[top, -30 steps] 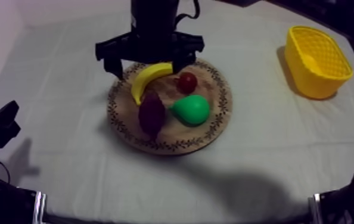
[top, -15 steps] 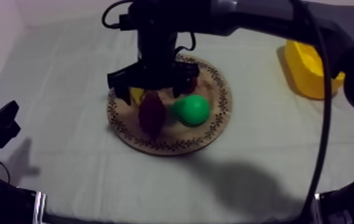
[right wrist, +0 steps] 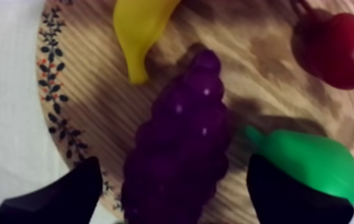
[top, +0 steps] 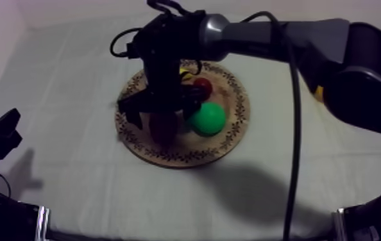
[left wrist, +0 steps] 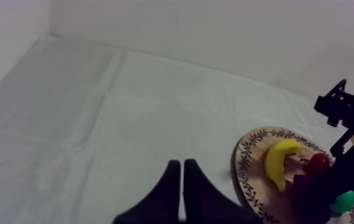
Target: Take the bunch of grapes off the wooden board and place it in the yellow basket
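Grasp step: the right pincer (right wrist: 176,193) hangs wide open astride the grapes (right wrist: 179,137), which lie on the board (right wrist: 90,119) between banana (right wrist: 137,30) and pear (right wrist: 310,161). Next, I judge, it should close on them and lift. The left pincer (left wrist: 182,170) is narrow and idle.

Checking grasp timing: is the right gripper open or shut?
Open: the right gripper has its fingers apart, one each side of the grapes lying on the board.
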